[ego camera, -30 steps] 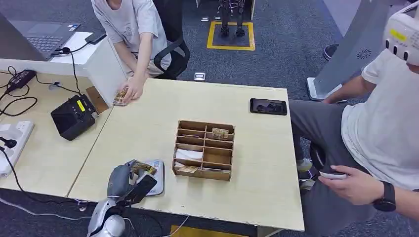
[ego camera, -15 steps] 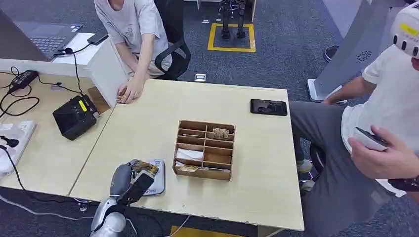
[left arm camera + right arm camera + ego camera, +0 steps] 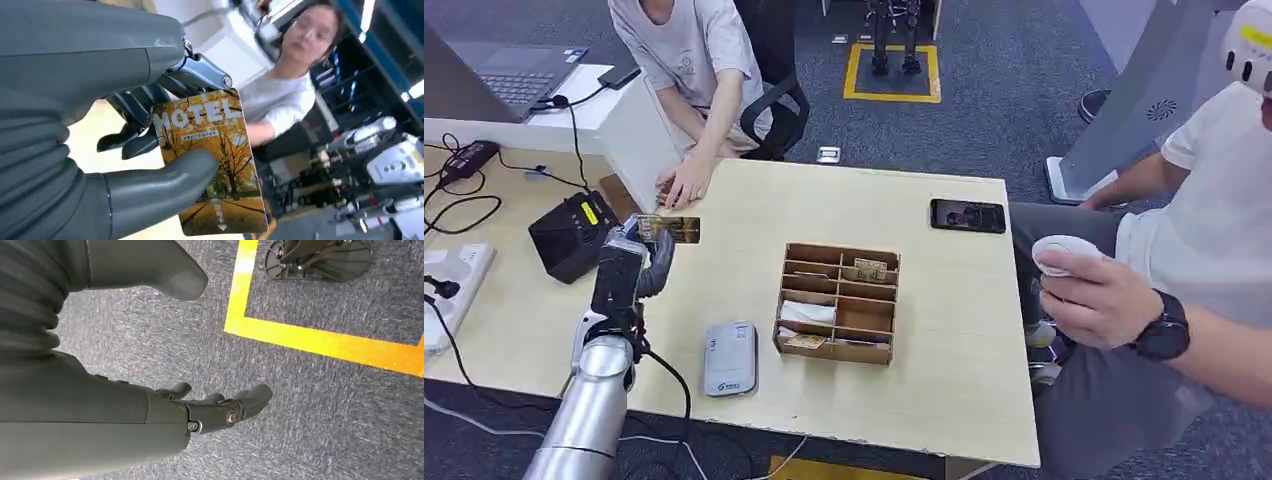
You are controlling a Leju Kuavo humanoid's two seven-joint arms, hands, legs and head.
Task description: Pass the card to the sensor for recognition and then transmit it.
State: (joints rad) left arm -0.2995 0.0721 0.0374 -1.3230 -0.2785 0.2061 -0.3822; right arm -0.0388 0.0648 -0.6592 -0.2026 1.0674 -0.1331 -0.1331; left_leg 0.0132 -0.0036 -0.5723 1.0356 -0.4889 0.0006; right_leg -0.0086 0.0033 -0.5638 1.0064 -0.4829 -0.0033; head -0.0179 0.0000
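Note:
My left hand (image 3: 629,262) is raised over the table's left side and pinches a hotel card (image 3: 669,229) between thumb and fingers. The left wrist view shows the card (image 3: 215,160) close up: orange autumn trees and the word HOTEL, with the thumb (image 3: 165,187) across its face. The white-and-grey card sensor (image 3: 730,358) lies flat near the table's front edge, well behind the hand. A seated person's hand (image 3: 686,182) rests on the table's far left corner, just beyond the card. My right hand (image 3: 220,407) hangs over the carpet, fingers apart and holding nothing.
A wooden compartment box (image 3: 838,302) with cards stands mid-table. A black phone (image 3: 967,216) lies at the far right. A black device (image 3: 574,234) and cables sit on the left desk. A second person at the right holds a white controller (image 3: 1066,255).
My left hand lifted the card off the sensor at the front edge and carried it forward and up toward the seated person's hand. The person at the right raised a controller.

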